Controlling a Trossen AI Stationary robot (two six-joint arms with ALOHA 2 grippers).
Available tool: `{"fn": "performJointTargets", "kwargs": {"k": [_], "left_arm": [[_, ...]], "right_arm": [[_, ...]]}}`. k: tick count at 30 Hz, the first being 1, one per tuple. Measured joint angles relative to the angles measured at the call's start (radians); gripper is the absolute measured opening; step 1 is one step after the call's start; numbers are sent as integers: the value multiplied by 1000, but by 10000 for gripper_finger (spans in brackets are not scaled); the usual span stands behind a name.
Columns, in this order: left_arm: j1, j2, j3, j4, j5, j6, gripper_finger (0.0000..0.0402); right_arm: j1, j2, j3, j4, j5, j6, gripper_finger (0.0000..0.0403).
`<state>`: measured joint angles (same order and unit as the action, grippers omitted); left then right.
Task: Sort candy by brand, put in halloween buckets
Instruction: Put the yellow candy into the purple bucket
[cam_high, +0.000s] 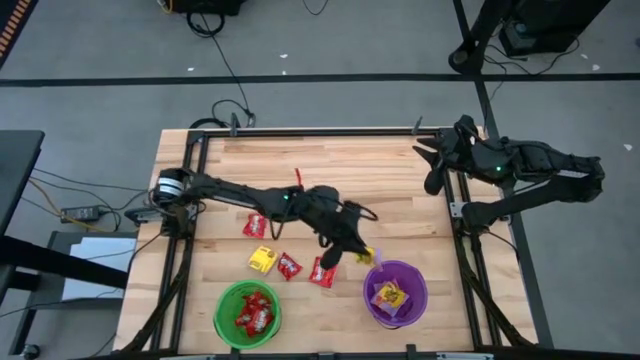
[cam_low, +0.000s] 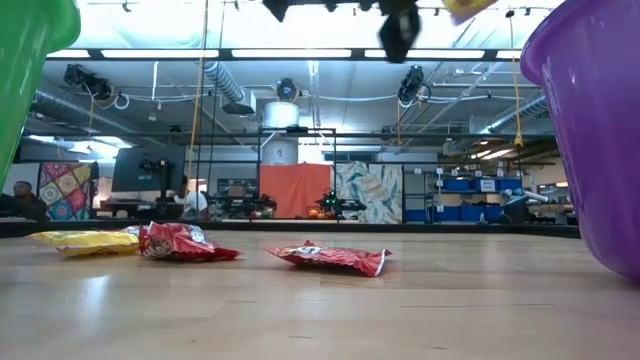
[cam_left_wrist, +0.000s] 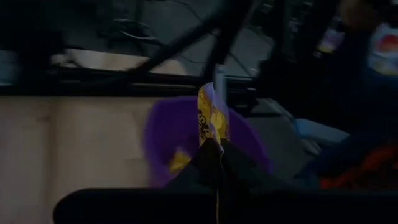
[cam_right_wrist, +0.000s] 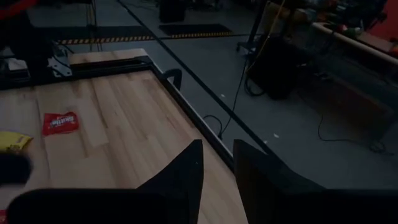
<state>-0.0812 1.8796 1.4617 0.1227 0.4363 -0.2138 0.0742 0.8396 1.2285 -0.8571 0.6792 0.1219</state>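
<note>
yellow candy on its way to the purple bucket

the left jaws (cam_high: 362, 256) are clamped on a yellow packet (cam_high: 366, 256), held just short of the purple bucket (cam_high: 418, 285) rim, which lies beyond and below them. i'd say a release here could clip the rim and drop the packet back on the table (cam_high: 390, 175). behind the jaws lie three red packets (cam_high: 289, 265) and a yellow one (cam_high: 262, 259); the green bucket (cam_high: 224, 300) already holds reds. the right jaws (cam_right_wrist: 217, 171), slightly apart, wait far off at the table edge.

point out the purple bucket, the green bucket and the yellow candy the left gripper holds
purple bucket (cam_high: 421, 290): high view, right rim
green bucket (cam_high: 222, 302): high view, left rim
yellow candy (cam_left_wrist: 211, 116): left wrist view, wrapper face
</note>
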Motion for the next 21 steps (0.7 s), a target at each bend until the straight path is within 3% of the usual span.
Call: {"fn": "performJointTargets", "kwargs": {"k": [9, 14, 21], "left_arm": [[-41, 150, 173, 18, 130, -8, 7], [-63, 188, 178, 33, 141, -2, 7], [-57, 237, 181, 216, 143, -32, 7]], "right_arm": [[0, -9, 0, 2, 0, -17, 100], [0, -9, 0, 4, 0, -29, 100], [0, -9, 0, 11, -4, -32, 100]]}}
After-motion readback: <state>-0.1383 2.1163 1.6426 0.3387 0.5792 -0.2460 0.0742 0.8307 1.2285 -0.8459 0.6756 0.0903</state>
